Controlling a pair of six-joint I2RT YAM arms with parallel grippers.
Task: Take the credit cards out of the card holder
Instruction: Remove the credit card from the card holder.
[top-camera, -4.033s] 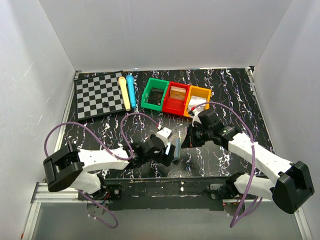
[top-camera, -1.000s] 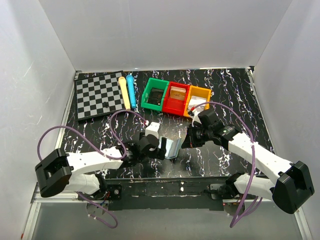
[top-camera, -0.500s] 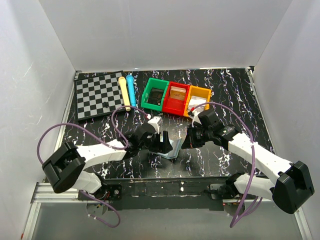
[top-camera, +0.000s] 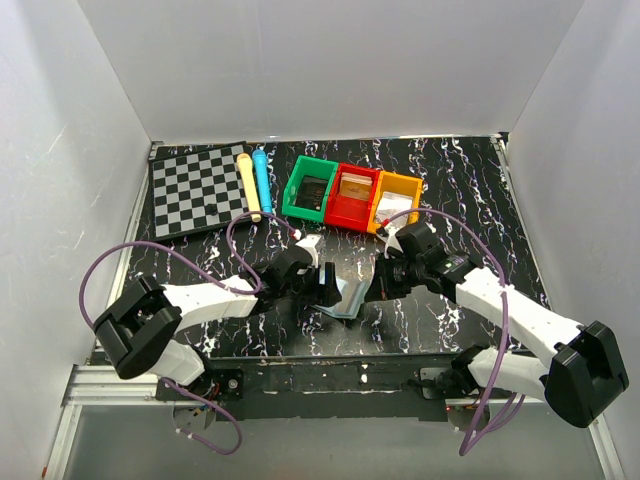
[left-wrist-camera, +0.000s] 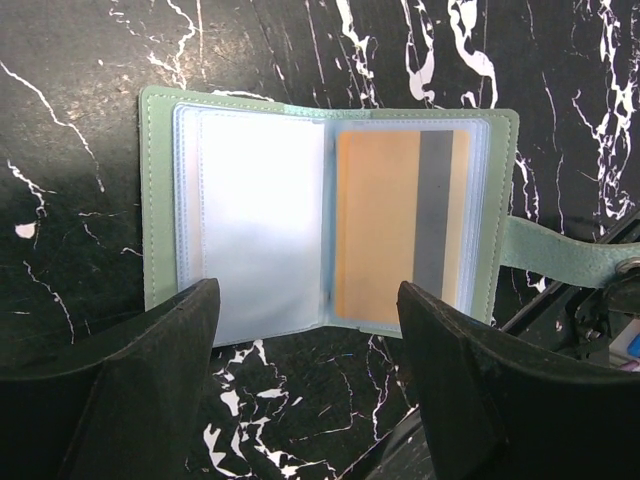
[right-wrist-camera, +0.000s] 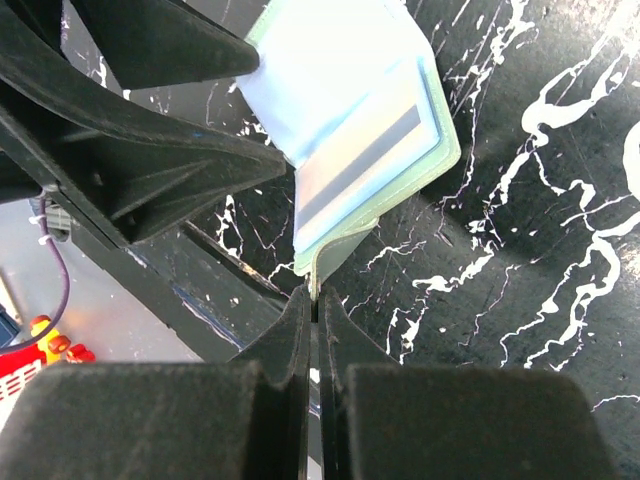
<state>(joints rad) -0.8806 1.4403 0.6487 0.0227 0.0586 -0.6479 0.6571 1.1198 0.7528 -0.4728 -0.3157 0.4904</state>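
Here, near the front of the black marbled desk (top-camera: 480, 200), between the two arms, the pale blue card holder (left-wrist-camera: 262, 215) lies opened like a book, both panels facing up. The left jaws hang spread wide just above its near edge, one dark finger (left-wrist-camera: 120, 390) over the lower left corner and the other over the lower right, so that the spine sits between them. Whether either finger touches the sleeve cannot be told from the wrist view. The right-hand panel shows a tan-orange credit card (left-wrist-camera: 390, 225) with a grey stripe, tucked inside its clear pocket; the left-hand panel shows only pale plastic.

From that right-hand panel a teal tab (left-wrist-camera: 545, 255) runs out sideways to the right jaws, which are pinched shut on it, their fingers (right-wrist-camera: 290, 340) pressed together on its thin edge. That side of the card holder appears to curl slightly up off the desk towards the grip.

Farther back stand three small bins in a touching row: green (top-camera: 310, 187), red (top-camera: 352, 195) and orange (top-camera: 397, 198). To their left lie a blue stick (top-camera: 262, 180) and a yellow stick (top-camera: 247, 185), just beside a grey chequered board (top-camera: 198, 190) at the far left corner.
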